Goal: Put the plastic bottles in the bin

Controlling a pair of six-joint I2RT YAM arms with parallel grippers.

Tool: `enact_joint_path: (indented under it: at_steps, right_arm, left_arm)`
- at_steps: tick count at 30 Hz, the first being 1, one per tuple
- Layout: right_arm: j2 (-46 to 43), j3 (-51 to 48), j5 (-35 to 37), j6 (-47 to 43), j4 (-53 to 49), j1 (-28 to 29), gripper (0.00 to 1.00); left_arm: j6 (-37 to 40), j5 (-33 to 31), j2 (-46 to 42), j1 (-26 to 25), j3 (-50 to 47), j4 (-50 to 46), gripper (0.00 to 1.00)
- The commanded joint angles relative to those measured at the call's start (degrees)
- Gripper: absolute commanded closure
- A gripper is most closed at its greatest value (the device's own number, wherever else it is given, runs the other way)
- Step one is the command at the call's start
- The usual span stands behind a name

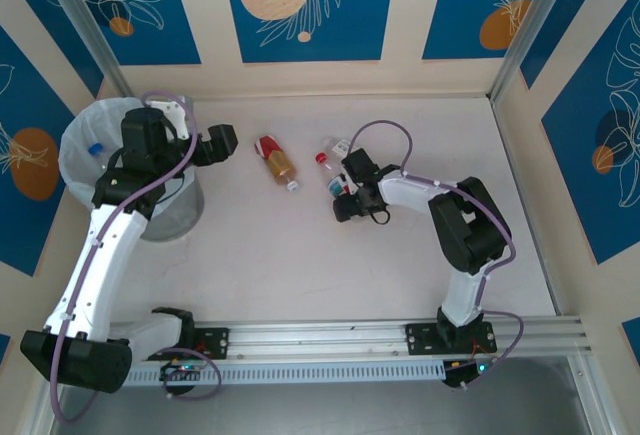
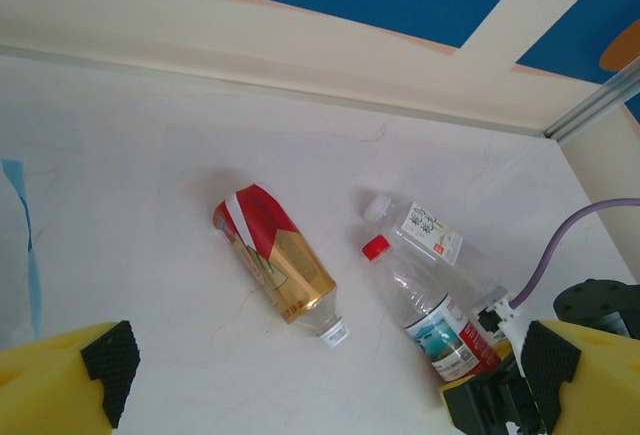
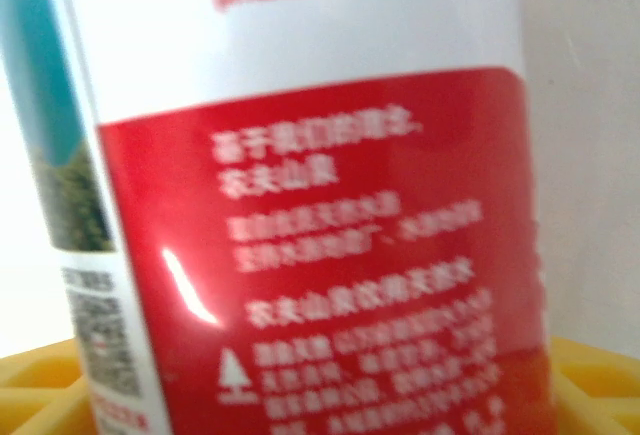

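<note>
**A:** Where are the bottles?

**B:** Three lie on their sides on the counter (image 1: 300, 265), around its middle. The red-capped bottle (image 2: 425, 310) has its cap at the far end and its red and white label at the near end. The white-capped bottle (image 2: 432, 237) lies just beside it, on its far right side. I can't tell whether the two touch.

**A:** And the third?

**B:** The red and gold bottle (image 2: 275, 265) lies to their left, apart from both. Its neck points near and right, and its red end faces far.

**A:** Has the right arm got hold of one?

**B:** The right fingers (image 3: 40, 395) are at the label end of the red-capped bottle. In the wrist view the label is right up against the camera, with yellow finger showing either side of it at the bottom. I cannot tell whether they are pinching the bottle or just set around it.

**A:** And the left?

**B:** The left fingers (image 2: 110, 360) are spread wide with nothing between them. They hang over the counter just right of the bin (image 1: 178, 213), facing the three bottles.

**A:** Where is the bin?

**B:** It stands at the far left, near the wall, lined with a white bag. A blue cap (image 1: 96, 149) shows inside it.
</note>
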Motion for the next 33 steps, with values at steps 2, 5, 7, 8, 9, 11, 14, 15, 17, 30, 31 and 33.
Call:
enact_joint_path:
  at_steps: [2, 5, 7, 8, 9, 11, 14, 15, 17, 30, 31, 33]
  right_arm:
    - [0.4, 1.4, 0.3, -0.7, -1.5, 0.6, 0.31]
    - [-0.3, 1.3, 0.8, -0.8, -1.4, 0.7, 0.35]
    - [-1.0, 1.3, 0.8, -0.8, -1.3, 0.8, 0.37]
    - [-1.3, 1.2, 0.9, -0.8, -1.2, 0.9, 0.38]
    - [-1.6, 1.0, 1.0, -1.0, -1.0, 1.0, 0.39]
    - [-2.3, 0.7, 1.2, -0.9, -0.8, 1.1, 0.40]
    - [-3.4, 0.2, 1.6, -0.9, -0.4, 1.6, 0.41]
    - [-3.8, 0.0, 1.7, -1.0, -0.2, 1.6, 0.41]
    - [-5.0, -0.6, 1.7, -1.2, 0.4, 1.9, 0.42]
    - [-14.9, -5.6, 0.2, -0.9, 5.6, 1.7, 0.50]
    - [-15.9, -6.2, 0.0, -0.7, 6.2, 1.6, 0.50]
    - [-17.8, -7.2, -0.6, -0.2, 7.2, 1.5, 0.51]
  left_arm:
    - [0.0, -0.3, -0.5, -0.3, -0.4, -0.5, 0.01]
    - [-0.1, -0.6, -0.6, -0.2, -0.4, -0.6, 0.01]
    - [-0.2, -0.7, -0.6, -0.2, -0.3, -0.6, 0.01]
    - [-0.3, -0.7, -0.6, -0.3, -0.3, -0.6, 0.01]
    - [-0.3, -0.7, -0.6, -0.2, -0.3, -0.6, 0.01]
    - [-0.4, -0.5, -0.5, -0.2, -0.3, -0.7, 0.01]
    - [-0.4, 0.2, -0.1, -0.3, -0.2, -0.3, 0.01]
    - [-0.4, 0.6, 0.0, -0.2, -0.2, -0.3, 0.01]
    - [-0.6, 1.2, 0.3, -0.3, 0.1, -0.3, 0.01]
    - [-4.6, 1.0, 2.8, -0.6, 1.2, -0.4, 0.01]
    - [-5.0, 1.2, 3.0, -0.8, 1.2, -0.2, 0.01]
    - [-5.9, 2.6, 3.4, -1.5, 0.9, 0.9, 0.01]
